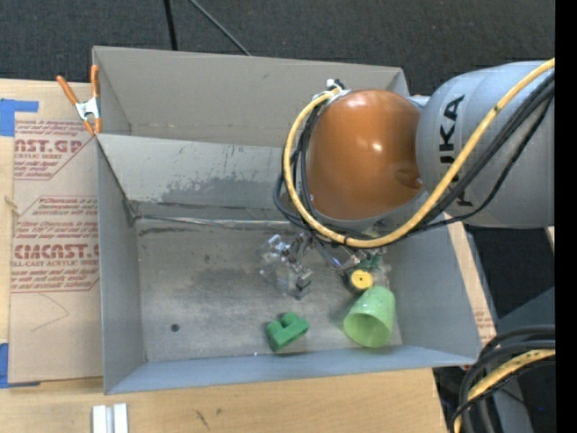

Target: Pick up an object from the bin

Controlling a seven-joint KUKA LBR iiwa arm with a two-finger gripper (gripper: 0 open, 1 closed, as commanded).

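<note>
One green block [287, 331] on scuffed bin floor [189, 287]

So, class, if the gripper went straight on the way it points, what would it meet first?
Probably the bare floor of the bin. The gripper points down at it; the green block and pale green cup lie aside, nearer the front wall, though depth is hard to judge.

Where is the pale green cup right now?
In the camera view, the pale green cup lies lower right in the bin, right of the small green block, just below a yellow disc.
</note>
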